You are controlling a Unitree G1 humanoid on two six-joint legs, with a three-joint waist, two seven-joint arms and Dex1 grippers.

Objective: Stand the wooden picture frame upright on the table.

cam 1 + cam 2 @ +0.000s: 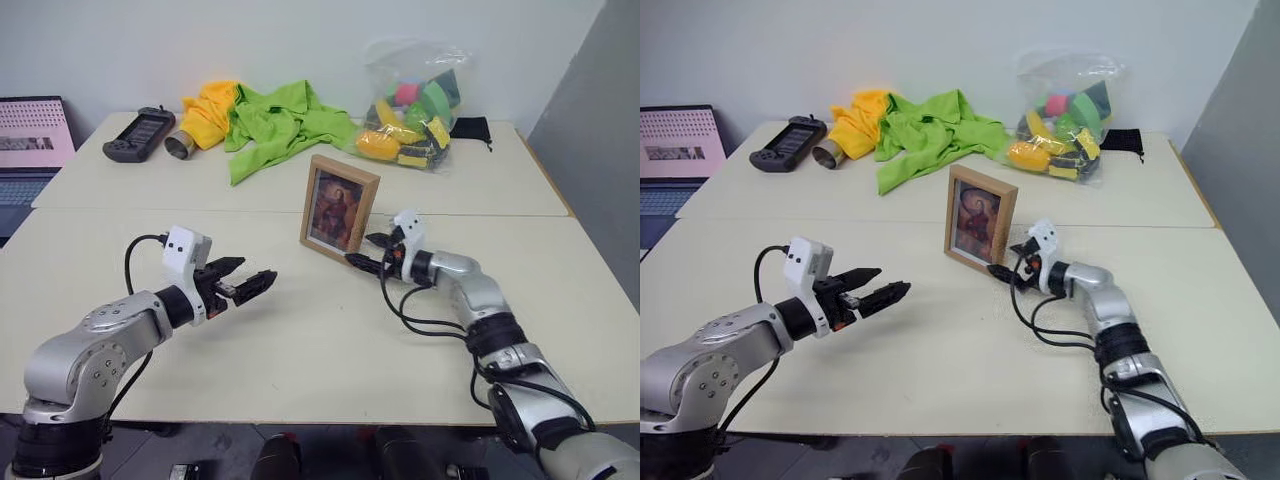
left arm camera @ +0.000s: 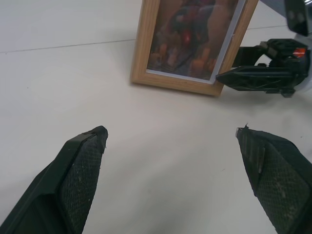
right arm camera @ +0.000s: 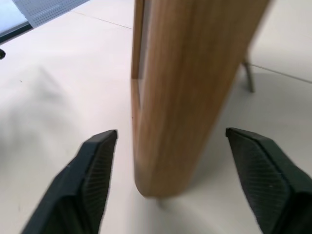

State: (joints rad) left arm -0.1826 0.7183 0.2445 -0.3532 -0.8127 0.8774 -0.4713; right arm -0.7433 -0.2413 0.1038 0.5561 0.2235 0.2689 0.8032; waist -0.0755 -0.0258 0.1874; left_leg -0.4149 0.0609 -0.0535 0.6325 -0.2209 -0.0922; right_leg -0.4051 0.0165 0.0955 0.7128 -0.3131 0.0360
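The wooden picture frame (image 1: pixel 338 208) stands upright on the cream table (image 1: pixel 300 340), leaning slightly back on its rear strut, its portrait facing me. My right gripper (image 1: pixel 360 249) is at the frame's lower right corner. In the right wrist view its open fingers (image 3: pixel 92 170) flank the frame's wooden edge (image 3: pixel 190 87) with gaps on both sides. My left gripper (image 1: pixel 255 272) hovers open over the table to the left of the frame, pointing toward it and holding nothing. The left wrist view shows the frame (image 2: pixel 190 44) ahead of its spread fingertips (image 2: pixel 83 165).
At the back of the table lie a green cloth (image 1: pixel 285 125), a yellow cloth (image 1: pixel 210 110), a metal can (image 1: pixel 180 143), a black handheld gadget (image 1: pixel 140 135), a plastic bag of toys (image 1: pixel 415 105) and a black pouch (image 1: pixel 470 128). A laptop (image 1: pixel 30 140) sits far left.
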